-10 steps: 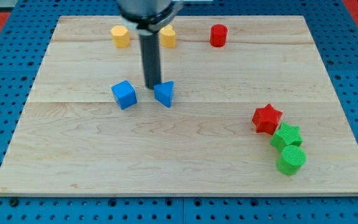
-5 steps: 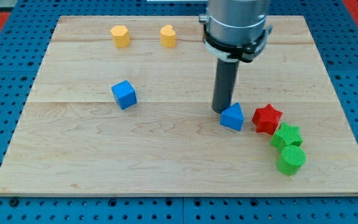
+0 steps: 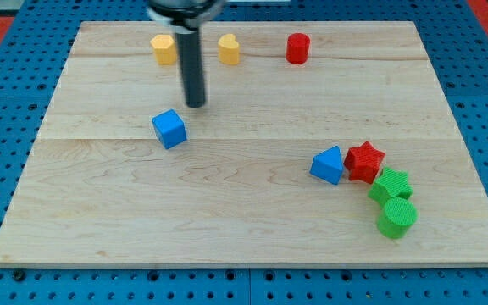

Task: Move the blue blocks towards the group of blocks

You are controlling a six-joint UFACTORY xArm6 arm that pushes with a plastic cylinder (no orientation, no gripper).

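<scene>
A blue cube (image 3: pixel 169 129) lies at the board's left middle. A blue triangular block (image 3: pixel 328 164) lies at the right, touching a red star block (image 3: pixel 364 161). Below the star are a green star block (image 3: pixel 391 184) and a green cylinder (image 3: pixel 396 218); these form a group. My tip (image 3: pixel 196 105) is just above and to the right of the blue cube, a small gap apart from it.
A yellow hexagonal block (image 3: pixel 163 49), a yellow heart-like block (image 3: pixel 228 48) and a red cylinder (image 3: pixel 297 48) stand in a row near the wooden board's (image 3: pixel 100 212) top edge. A blue pegboard surrounds the board.
My tip pushed the blue triangular block rightward until it rests against the red star, then moved back left to beside the blue cube. The blue cube has not moved.
</scene>
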